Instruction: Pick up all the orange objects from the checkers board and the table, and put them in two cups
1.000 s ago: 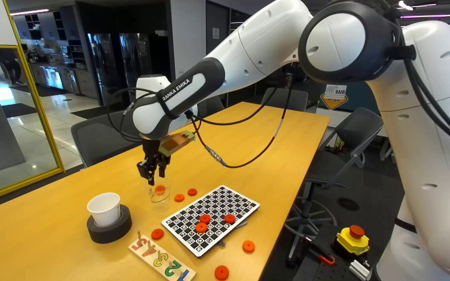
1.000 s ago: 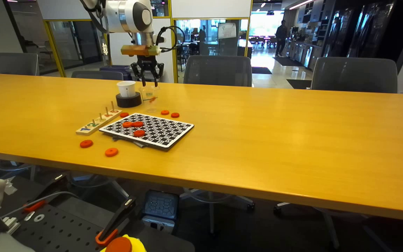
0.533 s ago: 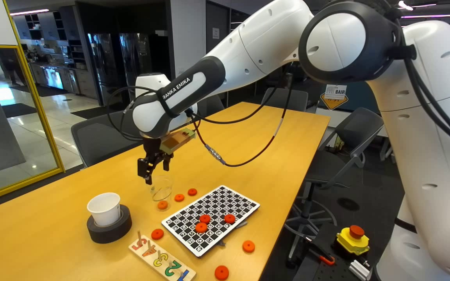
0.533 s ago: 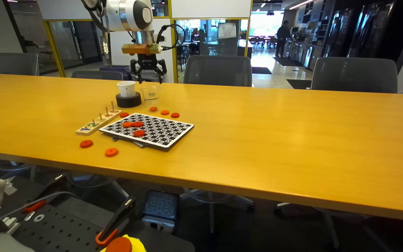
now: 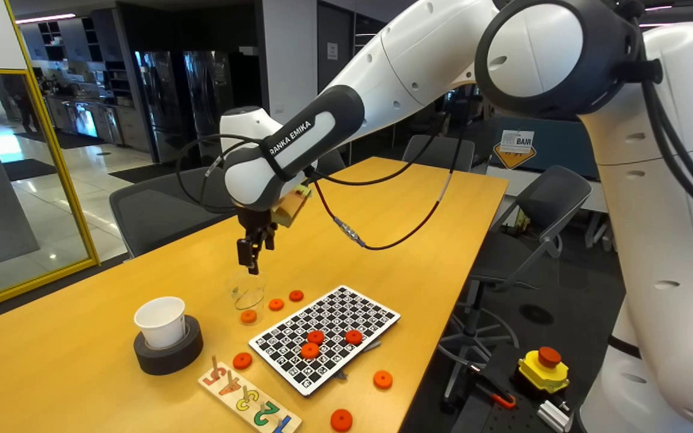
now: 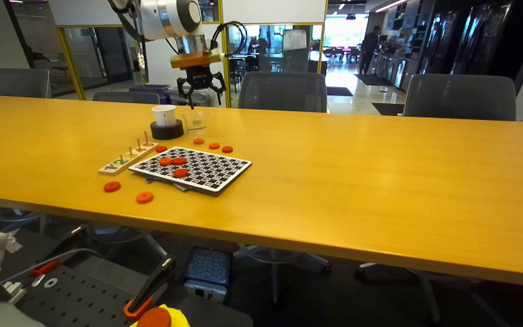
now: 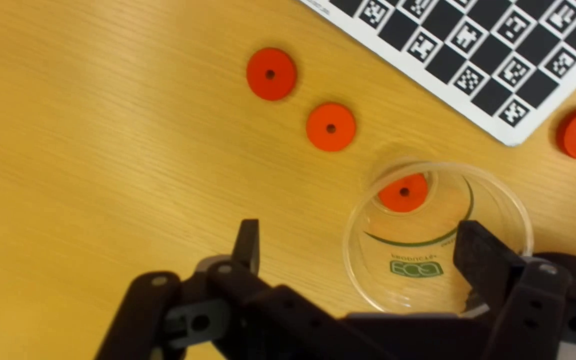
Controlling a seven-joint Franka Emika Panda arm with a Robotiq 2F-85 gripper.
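My gripper (image 7: 358, 235) stands wide open with nothing between its fingers. It hovers above and beside the clear tumbler (image 7: 413, 230), as both exterior views also show. At the tumbler's bottom lies an orange piece (image 7: 408, 196). On the checkers board (image 5: 337, 310) rest three orange pieces, one of them (image 5: 354, 337) apart from the other two. Beside the tumbler, two orange pieces (image 7: 331, 127) lie on the table (image 7: 133, 165). A further orange piece (image 5: 242, 361) is near the number strip, and two more (image 6: 144, 197) are toward the table edge. The white cup (image 5: 160, 325) sits on a dark grey base (image 5: 168, 361).
A pale wooden strip (image 5: 250, 397) with coloured numbers and upright pegs lies by the board's corner. Something grey (image 6: 181, 187) sticks out from under the board. Chairs (image 6: 282, 91) line the table's far side. A yellow box with a red button (image 5: 544, 368) is off the table.
The orange piece dropped from high in the tumbler to its bottom. My gripper's jaws spread wider. The arm then moved up and to the right in both exterior views.
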